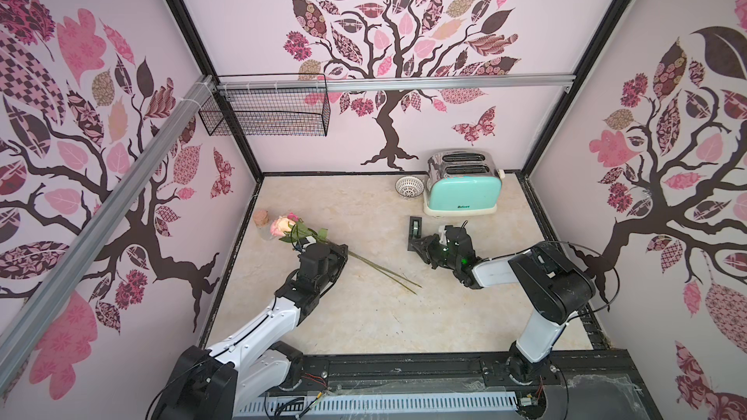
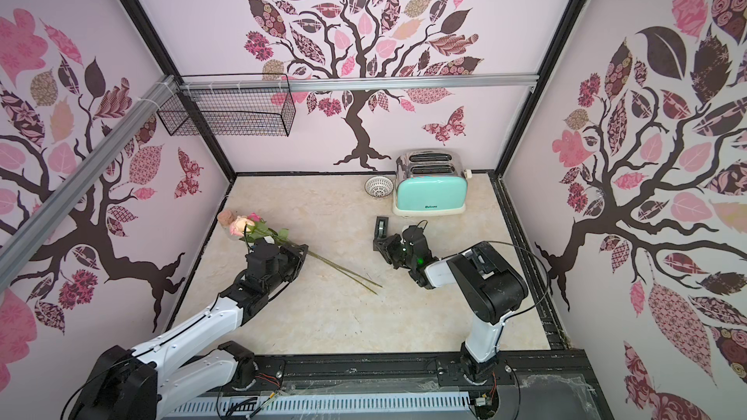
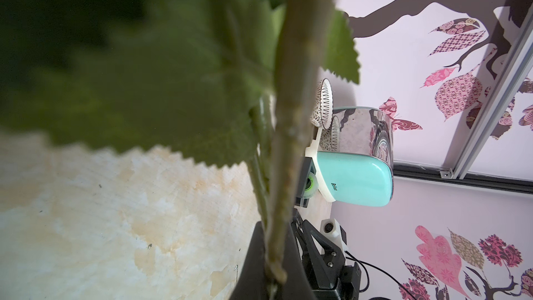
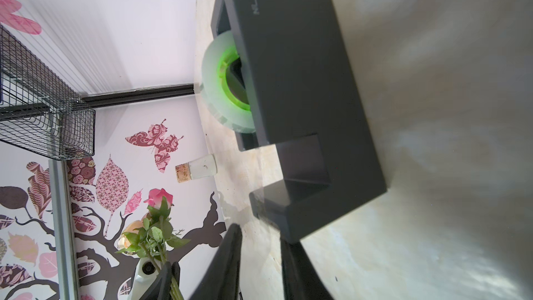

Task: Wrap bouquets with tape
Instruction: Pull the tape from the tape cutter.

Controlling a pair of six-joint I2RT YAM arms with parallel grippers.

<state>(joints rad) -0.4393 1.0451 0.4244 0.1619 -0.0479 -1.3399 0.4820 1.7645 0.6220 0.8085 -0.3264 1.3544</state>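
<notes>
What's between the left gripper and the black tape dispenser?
Beige tabletop with the bouquet's long green stems reaching out over it, in both top views, between the left gripper, shut on the pink-and-peach rose bouquet, and the black wedge-shaped tape dispenser.

bright even light, wide-angle bending at top-view edges, close-up bouquet (image 3: pixel 291 116) out of focus
</notes>
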